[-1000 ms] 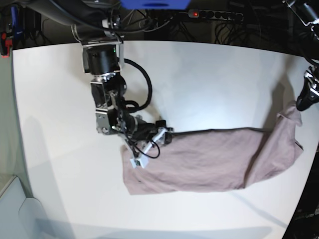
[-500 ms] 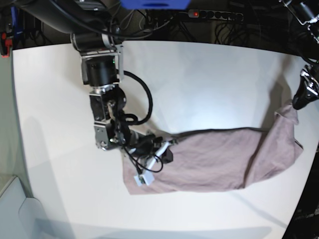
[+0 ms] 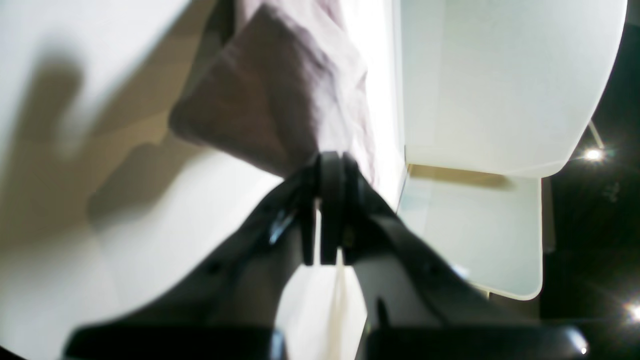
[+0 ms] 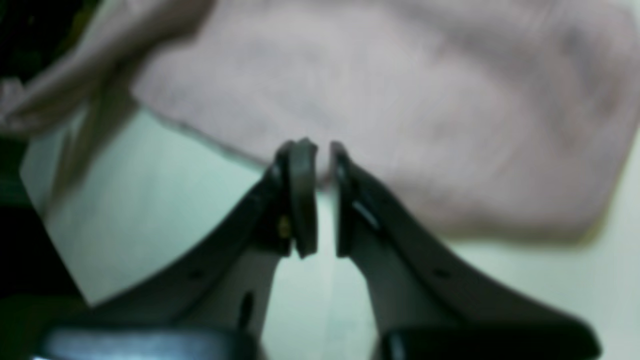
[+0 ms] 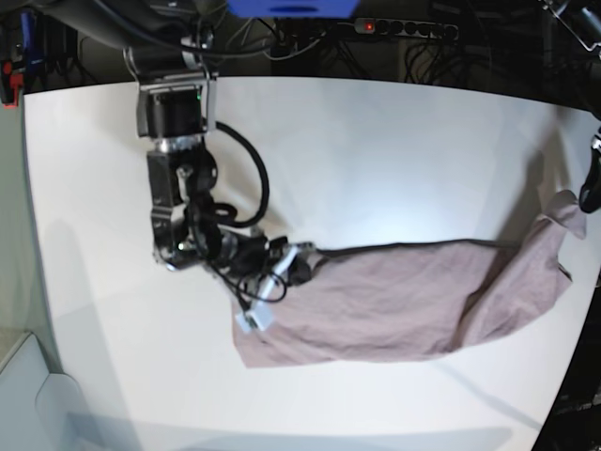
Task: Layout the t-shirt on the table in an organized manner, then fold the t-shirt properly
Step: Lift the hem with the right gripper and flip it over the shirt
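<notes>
The mauve t-shirt [image 5: 404,301] lies stretched across the front half of the white table [image 5: 376,141], wrinkled and bunched toward its right end. My left gripper [image 5: 586,201] is at the table's right edge, shut on the shirt's raised right corner. The left wrist view shows its fingertips [image 3: 327,162] pinching a fold of the t-shirt [image 3: 280,95]. My right gripper [image 5: 297,262] is raised over the shirt's upper left corner. In the blurred right wrist view its jaws stand a narrow slit apart [image 4: 322,150] at the t-shirt's hem [image 4: 400,115]. No cloth is clearly held between them.
A power strip [image 5: 404,28] with a red light and cables lies behind the table's far edge. A pale bin [image 5: 28,395] sits below the front left corner. The right arm's cable [image 5: 258,188] loops above the table. My left gripper hangs right at the table's right edge.
My right arm has risen while its gripper closed and then parted slightly at the shirt's left corner. My left gripper has moved right, pulling the shirt's right corner outward.
</notes>
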Robot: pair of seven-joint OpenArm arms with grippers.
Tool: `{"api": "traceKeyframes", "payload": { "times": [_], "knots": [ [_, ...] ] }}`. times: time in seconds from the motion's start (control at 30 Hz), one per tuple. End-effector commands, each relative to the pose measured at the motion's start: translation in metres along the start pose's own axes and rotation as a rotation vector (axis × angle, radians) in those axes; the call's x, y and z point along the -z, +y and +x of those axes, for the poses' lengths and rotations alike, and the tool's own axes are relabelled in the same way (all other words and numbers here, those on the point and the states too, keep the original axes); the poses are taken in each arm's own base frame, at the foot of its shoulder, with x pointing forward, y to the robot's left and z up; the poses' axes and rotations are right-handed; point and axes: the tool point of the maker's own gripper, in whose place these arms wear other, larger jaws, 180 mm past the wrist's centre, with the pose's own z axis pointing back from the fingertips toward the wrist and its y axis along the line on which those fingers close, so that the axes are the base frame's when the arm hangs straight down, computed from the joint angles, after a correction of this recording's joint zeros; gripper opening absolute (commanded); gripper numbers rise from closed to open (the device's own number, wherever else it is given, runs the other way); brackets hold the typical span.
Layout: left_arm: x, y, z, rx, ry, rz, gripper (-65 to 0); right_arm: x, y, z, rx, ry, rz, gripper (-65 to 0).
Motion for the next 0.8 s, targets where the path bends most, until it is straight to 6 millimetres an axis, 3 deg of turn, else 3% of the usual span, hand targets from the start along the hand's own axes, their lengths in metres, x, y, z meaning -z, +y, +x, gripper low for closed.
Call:
{"api": "traceKeyframes", "payload": {
  "times": [0.0,0.17,0.33,0.53,0.77],
  "knots": [
    [-0.004,-0.022,0.012,0.006,-0.015,-0.062,-64.6,-0.003,0.012,0.021,-0.018,-0.070,0.032,-53.0],
    [-0.004,-0.022,0.011,0.004,-0.015,-0.064,-64.6,0.006,0.022,-0.016,0.051,-0.023,0.058,-37.5],
    [-0.003,-0.022,0.009,-0.001,-0.013,-0.066,-64.6,0.023,0.021,-0.008,0.091,-0.060,0.075,-23.5],
    [-0.003,-0.019,-0.003,-0.005,0.044,-0.062,-64.6,0.038,-0.007,-0.002,0.212,-0.093,0.054,-21.3],
    [-0.007,-0.013,-0.004,-0.009,0.046,-0.046,-64.6,0.039,-0.037,0.011,0.328,-0.184,0.017,-21.5]
  ]
}}
